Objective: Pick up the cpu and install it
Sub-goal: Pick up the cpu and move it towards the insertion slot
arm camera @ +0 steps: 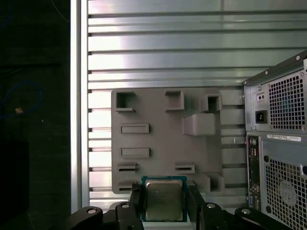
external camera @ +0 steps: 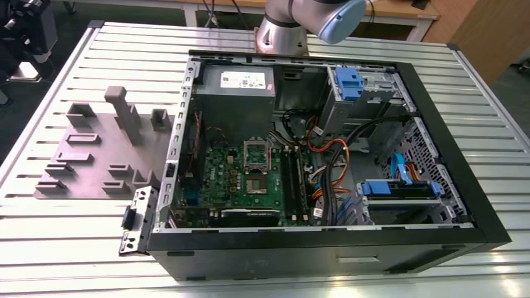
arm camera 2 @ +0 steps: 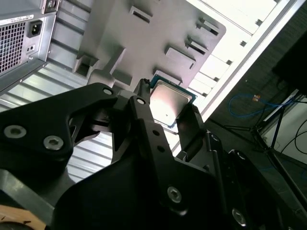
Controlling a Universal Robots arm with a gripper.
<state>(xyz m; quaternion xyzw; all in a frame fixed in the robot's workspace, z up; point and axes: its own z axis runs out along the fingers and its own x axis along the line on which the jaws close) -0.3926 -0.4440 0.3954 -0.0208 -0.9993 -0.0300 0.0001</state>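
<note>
In both wrist views the cpu (arm camera: pixel 164 199) (arm camera 2: pixel 169 101), a flat square chip with a silvery top and thin blue-green rim, sits between my black fingers. My gripper (arm camera: pixel 165 203) (arm camera 2: pixel 168 117) is shut on its two opposite edges and holds it in the air, well above the grey fixture plate (arm camera: pixel 158 139) (arm camera 2: pixel 120 38). One finger (arm camera: pixel 136 199) presses each side. In the exterior view the silver socket frame (external camera: pixel 255 155) lies on the green motherboard (external camera: pixel 223 177) inside the open computer case (external camera: pixel 431 205).
The grey fixture plate (external camera: pixel 99 155) with raised blocks lies on the slatted metal table (external camera: pixel 58 236) at the exterior view's left of the case. My arm (external camera: pixel 306 22) rises behind the case. Cables, blue drive brackets (external camera: pixel 398 188) and a power supply (external camera: pixel 236 93) crowd the case interior.
</note>
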